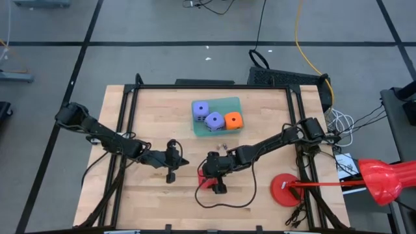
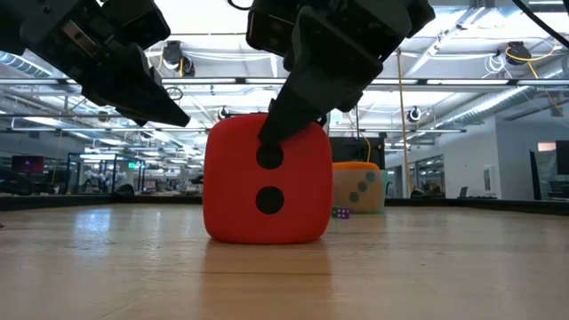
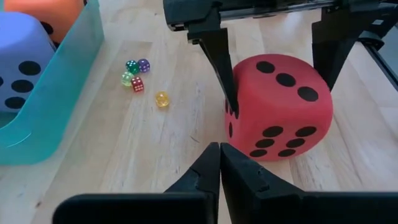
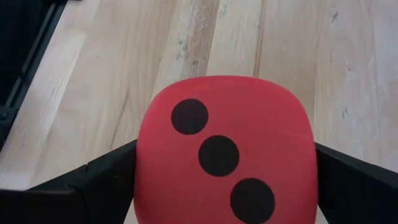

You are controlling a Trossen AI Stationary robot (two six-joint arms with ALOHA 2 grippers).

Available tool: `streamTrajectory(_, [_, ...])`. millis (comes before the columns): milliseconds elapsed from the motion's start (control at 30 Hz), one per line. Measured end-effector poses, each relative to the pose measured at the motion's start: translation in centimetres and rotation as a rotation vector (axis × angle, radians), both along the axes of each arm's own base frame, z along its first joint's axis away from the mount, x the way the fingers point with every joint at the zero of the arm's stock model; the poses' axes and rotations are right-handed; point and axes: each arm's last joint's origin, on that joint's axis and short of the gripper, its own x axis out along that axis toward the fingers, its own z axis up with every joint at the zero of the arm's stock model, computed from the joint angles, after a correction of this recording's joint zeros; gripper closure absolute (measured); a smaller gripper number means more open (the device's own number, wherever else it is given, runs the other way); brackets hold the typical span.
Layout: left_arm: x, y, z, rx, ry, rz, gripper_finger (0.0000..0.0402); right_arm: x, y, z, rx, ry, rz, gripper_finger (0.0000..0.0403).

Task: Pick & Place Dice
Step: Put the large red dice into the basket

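Closest to me in the right wrist view, the red die sits between my right gripper's fingers, which flank both sides; I can't tell whether they press it yet. The die rests on the counter near its front edge, about midway along. My left gripper, fingers pinched together and empty, waits just beside it. I'd squeeze evenly on the flat faces, since it looks soft, then lift straight up. Farther back, small translucent dice lie loose before the teal tray, which holds the orange die and two purple-blue dice.
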Motion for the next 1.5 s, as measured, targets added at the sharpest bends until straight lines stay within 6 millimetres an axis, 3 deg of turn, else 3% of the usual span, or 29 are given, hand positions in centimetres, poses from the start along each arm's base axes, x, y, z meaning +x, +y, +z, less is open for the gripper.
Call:
streamTrajectory(167, [0.0,0.0,0.0,0.010,0.000,-0.005,0.0397,0.0,0.0,-0.1,-0.005,0.002,0.024,0.0007])
streamTrajectory(333, [0.0,0.1,0.0,0.036,-0.008,0.024,0.0383,0.2,-0.6,0.1,0.012,-0.010,-0.015,0.0008])
streamTrajectory(533, [0.0,0.1,0.0,0.049,-0.009,0.031,0.0375,0.6,-1.3,1.9,0.072,-0.104,-0.021,0.0009])
streamTrajectory(667, [0.0,0.1,0.0,0.062,-0.004,0.023,0.0381,0.3,-1.7,3.6,0.083,-0.150,-0.020,0.0010])
streamTrajectory(933, [-0.1,0.2,0.2,0.115,-0.024,0.042,0.0395,-1.4,-2.1,9.2,0.093,-0.284,-0.025,0.0010])
streamTrajectory(1233, [-2.5,1.3,4.6,0.127,-0.169,0.049,0.0398,-6.6,-3.7,17.7,0.035,-0.493,-0.069,0.0010])
streamTrajectory(1500, [-5.8,2.5,7.1,0.109,-0.209,0.032,0.0393,-14.0,-5.6,24.4,-0.021,-0.684,-0.136,0.0010])
